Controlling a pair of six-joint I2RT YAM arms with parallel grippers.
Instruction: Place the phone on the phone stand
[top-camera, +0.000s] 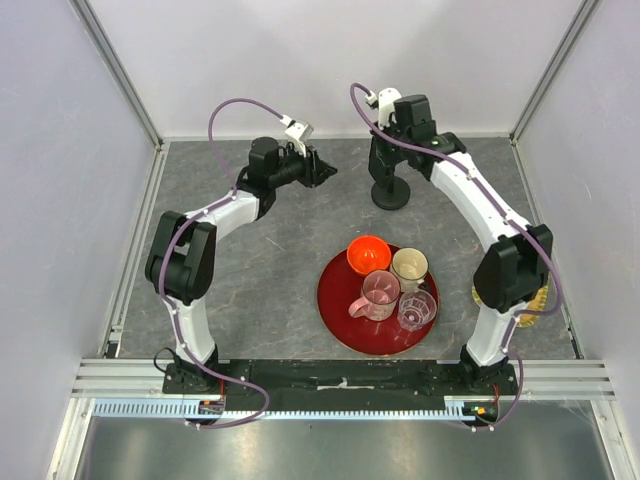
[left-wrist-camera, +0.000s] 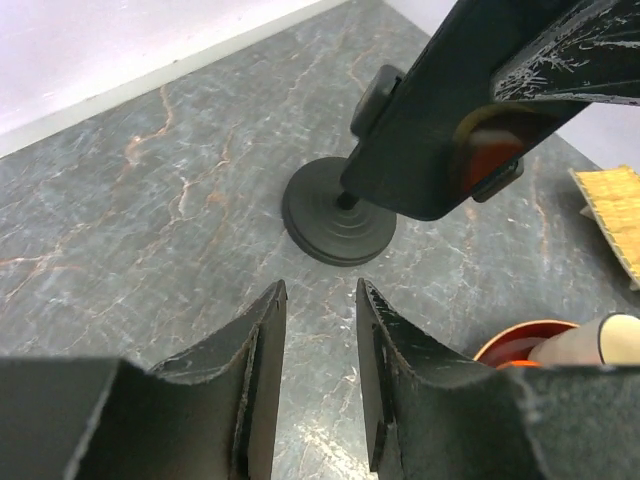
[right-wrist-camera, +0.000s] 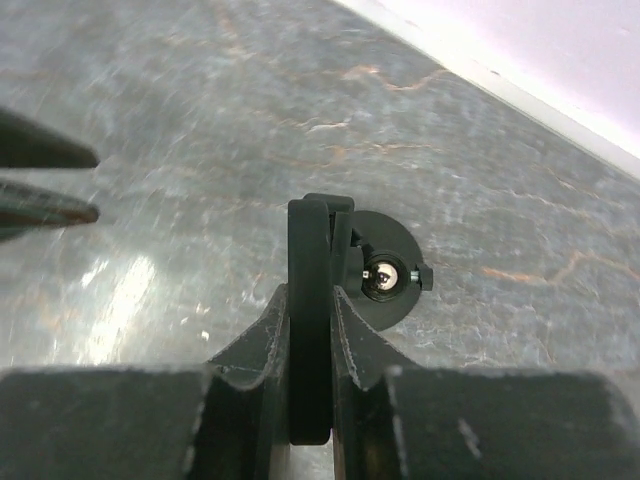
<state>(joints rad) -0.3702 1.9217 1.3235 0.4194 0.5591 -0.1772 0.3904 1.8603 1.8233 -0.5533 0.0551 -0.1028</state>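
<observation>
The phone (left-wrist-camera: 425, 120) is a thin black slab, held on edge by my right gripper (right-wrist-camera: 310, 295), which is shut on it. It shows edge-on in the right wrist view (right-wrist-camera: 308, 250). It hangs just above the phone stand (left-wrist-camera: 340, 215), a black disc base with a thin post. The stand's cradle (right-wrist-camera: 345, 240) sits right beside the phone; I cannot tell whether they touch. In the top view my right gripper (top-camera: 385, 158) is over the stand (top-camera: 390, 193). My left gripper (left-wrist-camera: 320, 300) is open and empty, a little to the left of the stand (top-camera: 328, 170).
A red round tray (top-camera: 335, 310) holds an orange bowl (top-camera: 368, 254), a cream cup (top-camera: 409, 267), a pink cup (top-camera: 380, 292) and a clear glass (top-camera: 416, 309). A yellow woven piece (left-wrist-camera: 610, 215) lies at the right. Walls close the back and sides.
</observation>
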